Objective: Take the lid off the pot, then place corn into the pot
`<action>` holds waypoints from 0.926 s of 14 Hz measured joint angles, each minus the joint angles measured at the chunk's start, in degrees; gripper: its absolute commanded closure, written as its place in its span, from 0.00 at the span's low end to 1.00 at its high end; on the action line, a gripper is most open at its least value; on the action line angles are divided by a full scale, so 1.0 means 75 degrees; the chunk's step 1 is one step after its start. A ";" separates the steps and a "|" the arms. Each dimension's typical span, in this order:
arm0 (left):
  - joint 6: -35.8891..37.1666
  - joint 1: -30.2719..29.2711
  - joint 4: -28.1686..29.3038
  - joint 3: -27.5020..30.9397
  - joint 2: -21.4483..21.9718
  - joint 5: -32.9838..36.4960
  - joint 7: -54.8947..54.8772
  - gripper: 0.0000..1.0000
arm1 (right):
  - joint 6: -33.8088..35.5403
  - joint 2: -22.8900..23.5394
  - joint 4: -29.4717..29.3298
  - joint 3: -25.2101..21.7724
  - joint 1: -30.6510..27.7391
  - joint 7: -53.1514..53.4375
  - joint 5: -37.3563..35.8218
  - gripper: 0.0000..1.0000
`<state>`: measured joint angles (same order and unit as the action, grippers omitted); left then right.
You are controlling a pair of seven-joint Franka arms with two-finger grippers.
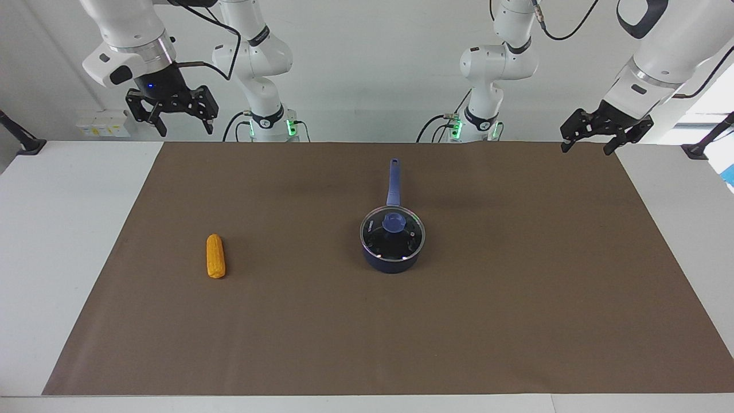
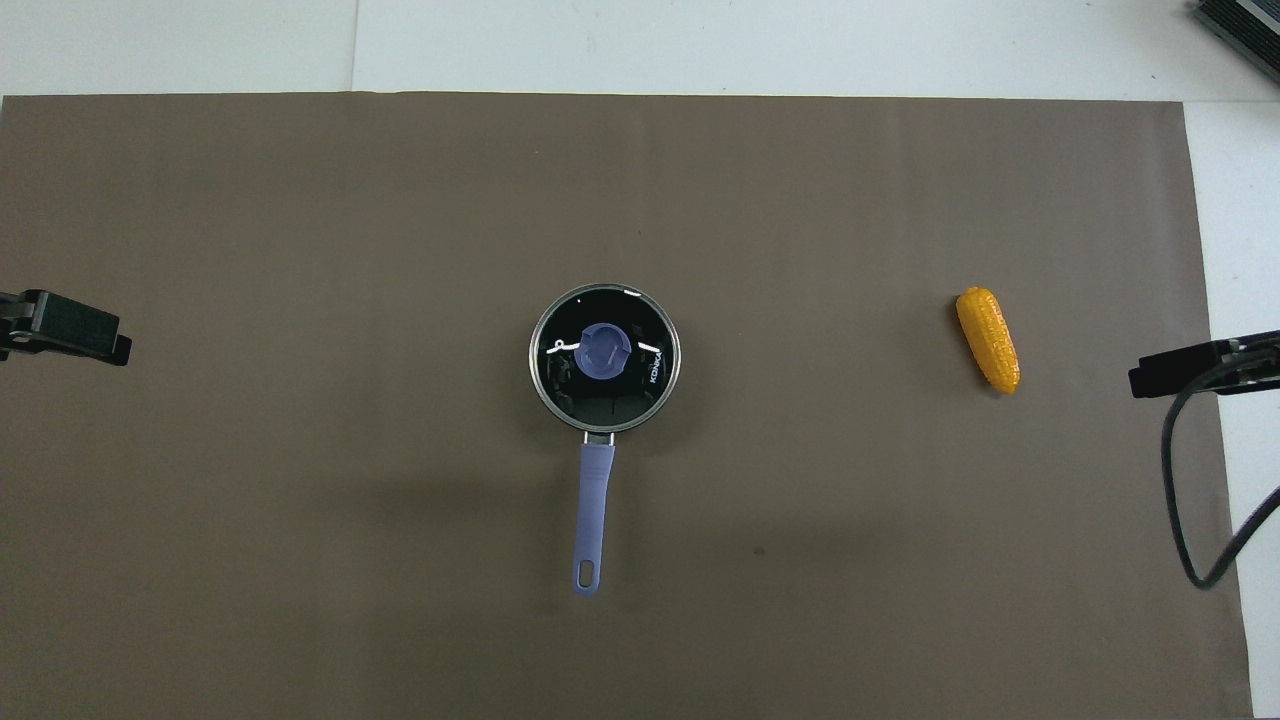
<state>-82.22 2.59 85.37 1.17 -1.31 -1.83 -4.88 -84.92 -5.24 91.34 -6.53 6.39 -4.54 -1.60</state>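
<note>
Left tool (image 1: 593,137) raised over the brown mat (image 1: 516,321) at its own end, fingers spread, gripping nothing. Right tool (image 1: 175,115) likewise high at the other end, fingers apart and empty. Both well away from the task's things.

Lid (image 1: 393,230) seated on the pot (image 1: 392,263) mid-mat, blue knob (image 1: 393,222) centred, handle (image 1: 393,182) pointing toward the robots. Corn (image 1: 215,256) lying flat toward the right arm's end, well apart from the pot, lengthwise along the robots' line of reach.

Step in hand, by judgement: lifting the lid – not yet begun. Best done by coming straight down on the knob, fingers straddling it, closing firmly, then rising vertically so the rim clears without dragging the pot. Glass likely slick and heavier than it looks – a centred grip matters.

Plenty of bare mat on every side for setting the lid down; white worktop (image 1: 69,258) past the mat's ends. Handle the only thing to avoid on approach.
</note>
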 measured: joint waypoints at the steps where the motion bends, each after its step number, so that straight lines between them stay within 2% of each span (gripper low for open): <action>1: 0.0000 0.0000 0.0000 0.0000 0.0000 0.0000 0.0000 0.00 | 0.0000 0.0000 0.0000 0.0000 0.0000 0.0000 0.0000 0.00; 13: 0.0100 -0.0006 0.0000 0.0042 0.0000 0.0008 0.0000 0.00 | 0.0000 0.0000 0.0000 0.0000 0.0000 0.0000 0.0000 0.00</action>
<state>-81.46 2.55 85.37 1.48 -1.30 -1.76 -4.89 -84.92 -5.24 91.34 -6.53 6.39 -4.54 -1.60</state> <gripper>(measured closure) 0.000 0.000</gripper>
